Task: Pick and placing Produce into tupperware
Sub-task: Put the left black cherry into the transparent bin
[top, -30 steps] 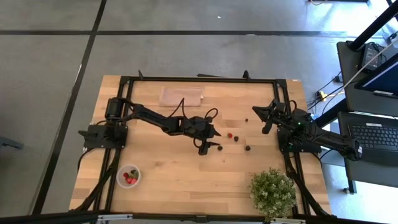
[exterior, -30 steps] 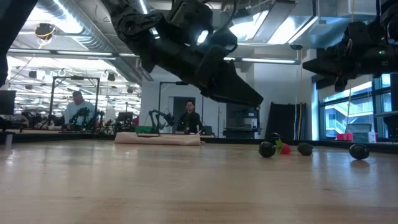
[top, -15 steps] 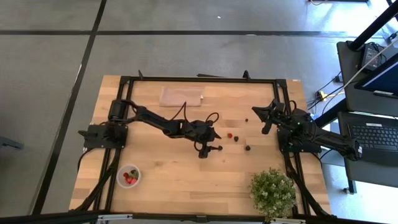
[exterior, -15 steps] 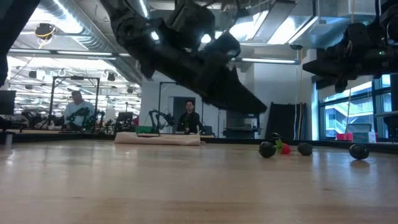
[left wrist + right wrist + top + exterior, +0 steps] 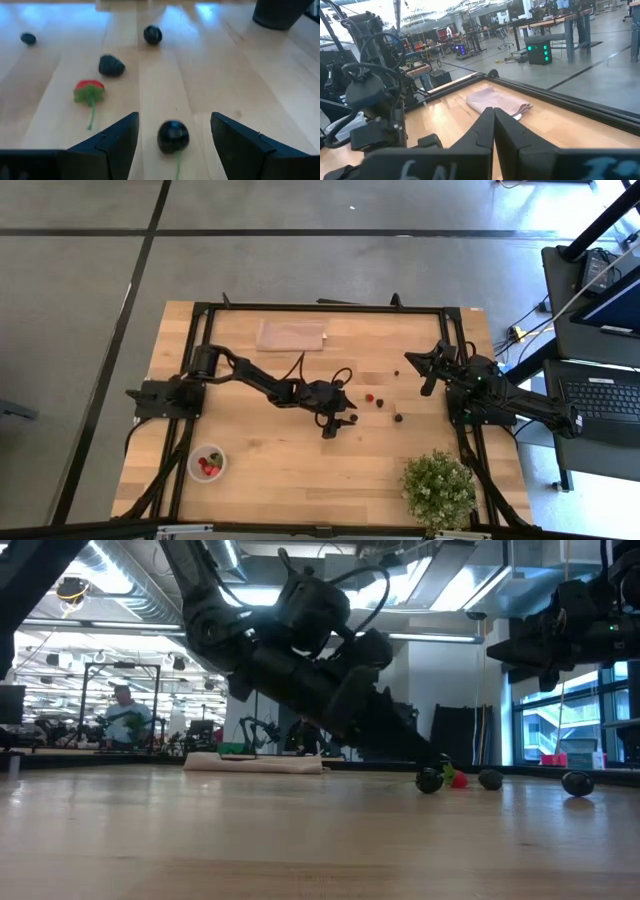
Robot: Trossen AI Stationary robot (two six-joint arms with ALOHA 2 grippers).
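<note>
At mid-table, the left gripper [image 5: 172, 137] straddles, fingers wide, a round black berry [image 5: 173, 136], stem toward the wrist.

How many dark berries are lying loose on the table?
4 dark berries: one between the left gripper's jaws, one beside the strawberry, two farther out. Others may sit hidden in the tub.

No legible text, labels, brands or numbers in any view; blurred pale marks on the right gripper [image 5: 492, 131] body unreadable.
</note>
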